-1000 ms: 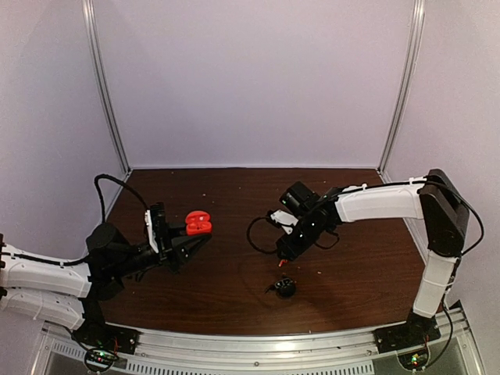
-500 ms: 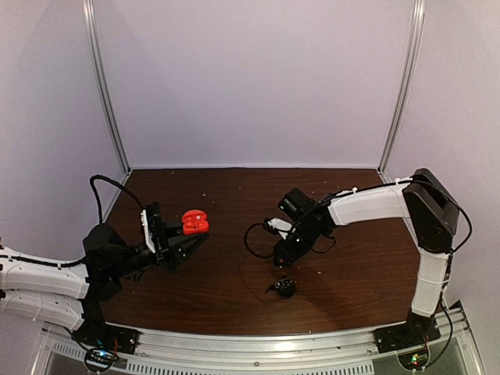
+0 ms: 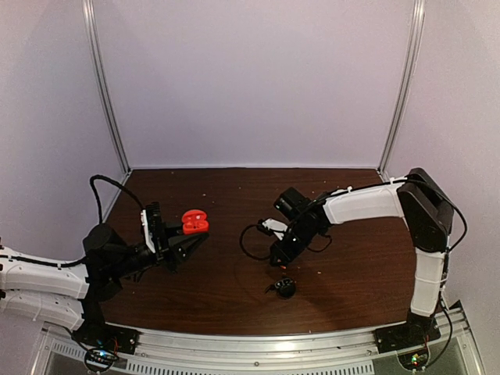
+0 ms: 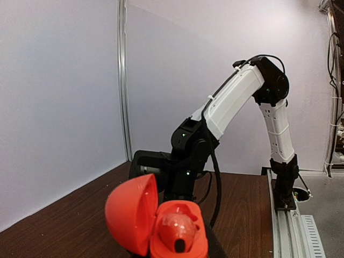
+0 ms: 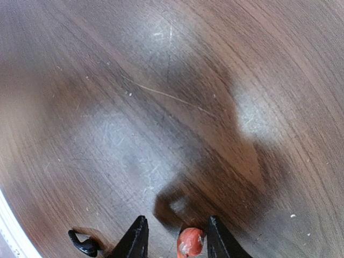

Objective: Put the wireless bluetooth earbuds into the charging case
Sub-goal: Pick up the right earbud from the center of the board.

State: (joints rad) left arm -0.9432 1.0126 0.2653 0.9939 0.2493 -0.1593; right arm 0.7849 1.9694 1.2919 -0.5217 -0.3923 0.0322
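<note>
My left gripper is shut on an open red-orange charging case and holds it up above the table's left side. In the left wrist view the case has its lid swung left, and one red-orange earbud sits in its base. My right gripper is low over the middle of the table. In the right wrist view its jaws stand apart around a second red-orange earbud. That earbud lies close to the right finger, with a gap to the left finger.
A small black round case with a dark bit beside it lies on the brown table just in front of the right gripper. A black curved piece shows at the lower left of the right wrist view. White walls enclose the table.
The right gripper has shifted slightly left and lower, and its jaws have narrowed around the red-orange earbud. The left arm drew the case slightly left and has held still since.
</note>
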